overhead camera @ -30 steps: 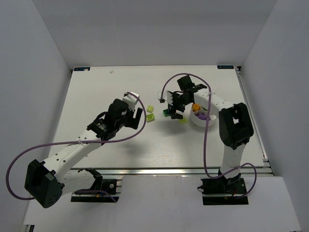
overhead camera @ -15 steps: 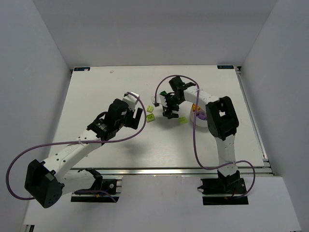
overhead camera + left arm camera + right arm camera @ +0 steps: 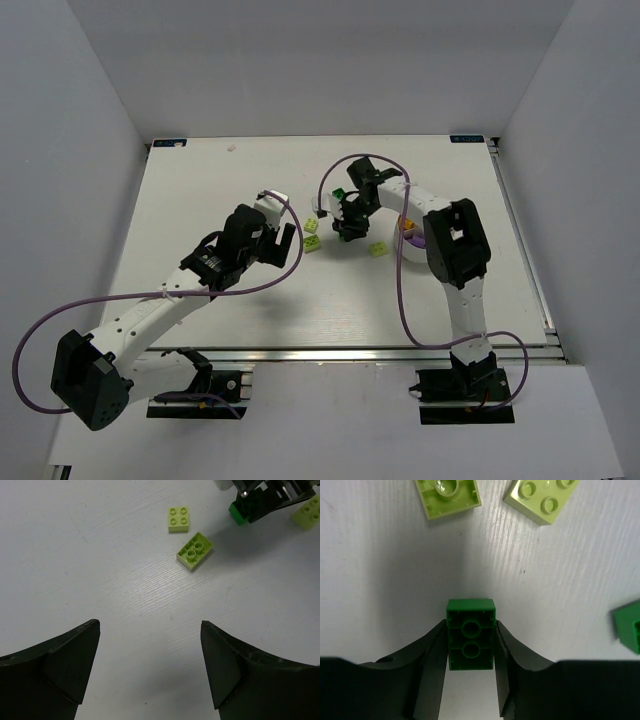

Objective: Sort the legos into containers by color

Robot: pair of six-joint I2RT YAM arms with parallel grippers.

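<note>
My right gripper [image 3: 470, 647] is shut on a dark green lego [image 3: 470, 635], hollow underside facing the camera, one finger pressed on each long side, low over the table. In the top view that gripper [image 3: 347, 226] is left of the white bowl [image 3: 404, 250], which the right arm mostly hides. Two lime-yellow legos [image 3: 447, 495] [image 3: 542, 497] lie just beyond the held one. Another green lego [image 3: 339, 194] lies behind the gripper. My left gripper [image 3: 149, 625] hangs open and empty over bare table, short of those lime-yellow legos [image 3: 179, 519] [image 3: 195, 551].
A third lime-yellow lego [image 3: 378, 248] lies between the right gripper and the bowl. Purple and orange pieces show inside the bowl beside the arm. A purple cable loops over each arm.
My right gripper has shifted a little left, away from the bowl, and its jaws have closed from wide open onto the dark green lego. The left arm has not moved.
</note>
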